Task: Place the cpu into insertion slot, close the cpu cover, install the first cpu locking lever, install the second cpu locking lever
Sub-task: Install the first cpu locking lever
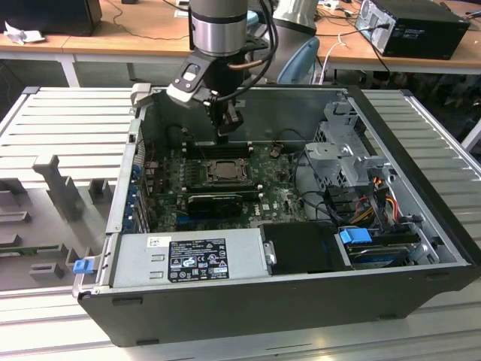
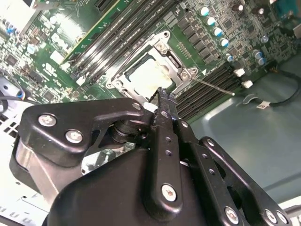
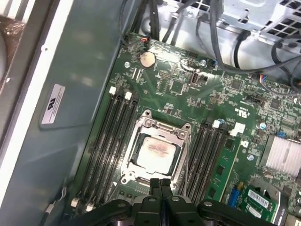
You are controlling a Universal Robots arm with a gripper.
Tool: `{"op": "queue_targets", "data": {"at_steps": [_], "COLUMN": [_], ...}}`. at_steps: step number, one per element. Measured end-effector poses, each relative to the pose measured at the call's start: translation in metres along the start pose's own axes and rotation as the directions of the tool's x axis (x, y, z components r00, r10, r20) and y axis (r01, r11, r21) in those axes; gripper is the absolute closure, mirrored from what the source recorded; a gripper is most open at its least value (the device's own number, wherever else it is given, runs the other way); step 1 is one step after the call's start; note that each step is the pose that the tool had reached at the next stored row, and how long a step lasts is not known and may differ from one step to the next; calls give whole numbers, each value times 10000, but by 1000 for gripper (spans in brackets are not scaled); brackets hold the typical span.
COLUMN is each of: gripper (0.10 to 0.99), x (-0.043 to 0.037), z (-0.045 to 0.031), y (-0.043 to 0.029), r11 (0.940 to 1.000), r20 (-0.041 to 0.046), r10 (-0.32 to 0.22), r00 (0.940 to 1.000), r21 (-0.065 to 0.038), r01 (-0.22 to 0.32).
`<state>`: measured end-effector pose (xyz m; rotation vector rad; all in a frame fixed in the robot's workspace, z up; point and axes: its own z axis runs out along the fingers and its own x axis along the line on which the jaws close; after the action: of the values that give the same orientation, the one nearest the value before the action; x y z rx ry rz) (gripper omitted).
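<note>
Cpu [image 3: 155,151]: light, stiff, fragile plate, apparently seated under cpu cover [image 3: 162,128]. Lever [image 2: 216,87]: thin springy wire; likely best pushed near its free end. Gripper [image 3: 160,181]: fingers together, empty.

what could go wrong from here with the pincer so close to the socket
1. The shut pincer sits right at the edge of the cpu cover; a slightly off push might land on the cpu face or the memory slots beside it.
2. In the second wrist view a thin locking lever sticks out sideways, seemingly unlatched; it may slip off the pincer and spring back.
</note>
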<state>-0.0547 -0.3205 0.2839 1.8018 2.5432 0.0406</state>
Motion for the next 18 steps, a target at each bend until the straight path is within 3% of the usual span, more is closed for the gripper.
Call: {"op": "queue_targets", "data": {"at_steps": [6,9,15,18], "gripper": [980,980,980,980], "x": [0,0,0,0], "z": [3,7,18,22], "y": [-4,-5,-5,-5], "r11": [9963,9893,9638,9444], "r20": [-31,-51,-93,-113], "r10": [-857,-1457,-2667,-3288], "r00": [9963,9893,9637,9443], "r21": [-6,-11,-25,-35], "r01": [857,1457,2667,3288]}}
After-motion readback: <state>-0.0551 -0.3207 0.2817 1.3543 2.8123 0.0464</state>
